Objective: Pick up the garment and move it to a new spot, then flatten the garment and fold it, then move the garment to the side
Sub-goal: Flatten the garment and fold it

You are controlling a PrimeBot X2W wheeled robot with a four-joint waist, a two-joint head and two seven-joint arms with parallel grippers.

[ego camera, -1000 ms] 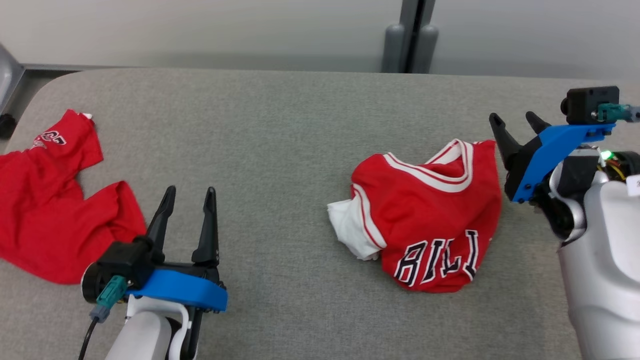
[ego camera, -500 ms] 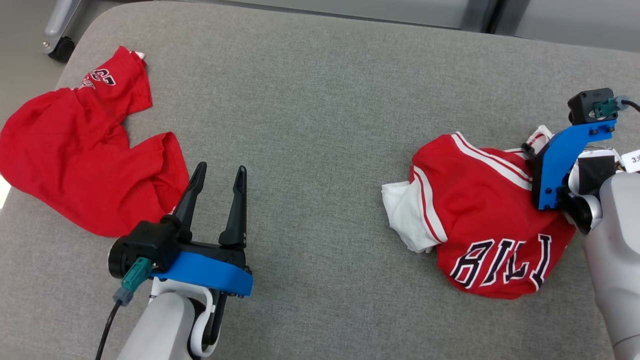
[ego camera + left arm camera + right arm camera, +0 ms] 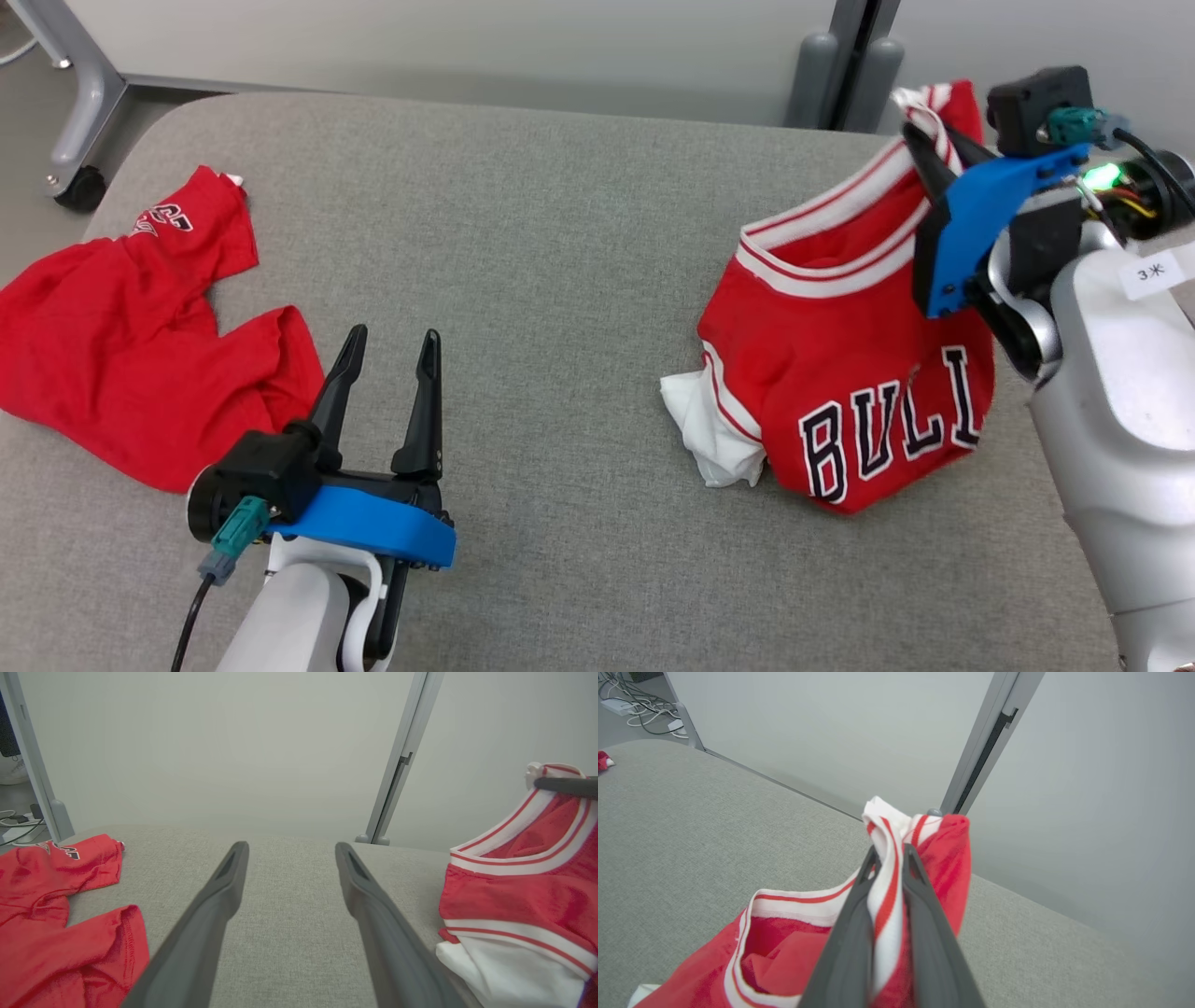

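Observation:
The garment (image 3: pixel 840 373) is a red jersey with white striped trim and dark lettering, at the right of the grey table (image 3: pixel 560 233). My right gripper (image 3: pixel 920 126) is shut on its striped trim and holds that edge up near the table's far edge, while the lower part still rests on the table. In the right wrist view the trim sits pinched between the fingers of the right gripper (image 3: pixel 889 851), with the jersey (image 3: pixel 784 961) hanging below. My left gripper (image 3: pixel 389 338) stands open over bare table with nothing between its fingers. In the left wrist view the left gripper (image 3: pixel 290 847) has the jersey (image 3: pixel 514 896) to its right.
A second red shirt (image 3: pixel 112 364) lies crumpled at the table's left edge, just left of my left gripper. A grey post (image 3: pixel 845 65) and a pale wall stand behind the table. A wheeled frame leg (image 3: pixel 79 182) is off the far left corner.
My right gripper has shut on the jersey's striped trim and lifted it, so the jersey now hangs stretched upward. The left arm has held still. The head camera has shifted.

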